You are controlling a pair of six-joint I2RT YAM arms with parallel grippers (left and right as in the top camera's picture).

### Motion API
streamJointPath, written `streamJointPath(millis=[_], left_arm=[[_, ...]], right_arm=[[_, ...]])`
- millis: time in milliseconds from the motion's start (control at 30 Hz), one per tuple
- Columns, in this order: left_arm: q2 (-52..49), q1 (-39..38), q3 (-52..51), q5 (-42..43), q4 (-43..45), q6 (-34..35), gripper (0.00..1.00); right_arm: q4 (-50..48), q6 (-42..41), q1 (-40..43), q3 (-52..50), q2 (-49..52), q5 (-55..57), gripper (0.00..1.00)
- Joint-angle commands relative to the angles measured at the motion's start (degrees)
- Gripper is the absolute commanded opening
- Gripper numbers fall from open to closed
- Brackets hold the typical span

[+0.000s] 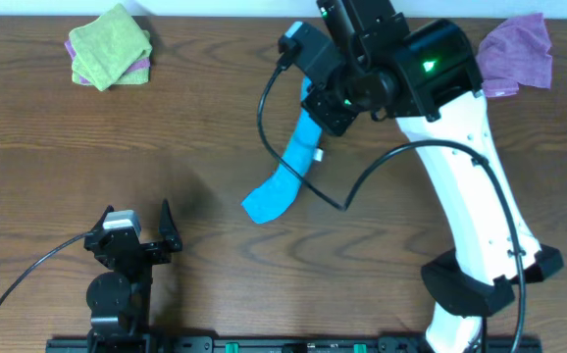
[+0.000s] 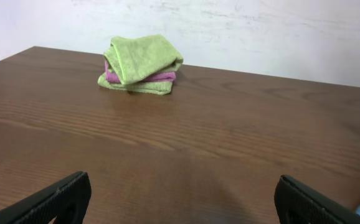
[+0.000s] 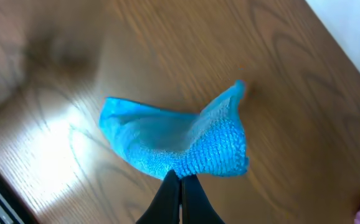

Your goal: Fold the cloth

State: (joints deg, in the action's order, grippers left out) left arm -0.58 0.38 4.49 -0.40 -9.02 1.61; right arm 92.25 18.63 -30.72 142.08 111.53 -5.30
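Right hand clamped on edge of blue cloth, left hand released and idle; risk: thin pinch slips, cloth drops crumpled on tabletop.

Far left corner of the worktop, there's the stack of folded cloths, well apart from everything else. Over at the far right edge a loose cloth lies bunched, just behind the right arm. Middle of the worktop now: the cloth hangs from the right gripper, pinched at its far end, its other end trailing toward the near left onto the worktop. Near edge, left side, the left gripper sits low, jaws apart, facing the stack, well apart from the cloth.
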Motion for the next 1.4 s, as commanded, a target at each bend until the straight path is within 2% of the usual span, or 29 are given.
streamJointPath(millis=[0,500,800,1033,1100,1200,1367], left_arm=[[0.35,0.35,-1.79,0.02,-0.79,-0.35,0.95],[0.37,0.35,-1.79,0.02,-0.79,-0.35,0.95],[0.35,0.35,-1.79,0.02,-0.79,-0.35,0.96],[0.35,0.35,-1.79,0.02,-0.79,-0.35,0.96],[0.35,0.35,-1.79,0.02,-0.79,-0.35,0.96],[0.35,0.35,-1.77,0.02,-0.79,-0.35,0.95],[0.37,0.35,-1.79,0.02,-0.79,-0.35,0.95]], right_arm=[[-0.48,-0.59,1.42,-1.51,-2.78,-0.61,0.01],[-10.82,0.26,-9.92,-1.51,-2.08,-8.11,0.01],[-10.21,0.39,-10.32,-1.51,-2.12,-8.85,0.01],[-4.39,1.64,-9.09,-2.14,-5.14,-1.29,0.01],[-3.65,2.23,-8.52,-6.23,-8.07,-0.98,0.01],[-7.50,2.23,-8.31,-18.84,-14.71,-0.44,0.02],[-15.72,2.16,-8.31,-39.91,-31.26,0.81,0.02]])
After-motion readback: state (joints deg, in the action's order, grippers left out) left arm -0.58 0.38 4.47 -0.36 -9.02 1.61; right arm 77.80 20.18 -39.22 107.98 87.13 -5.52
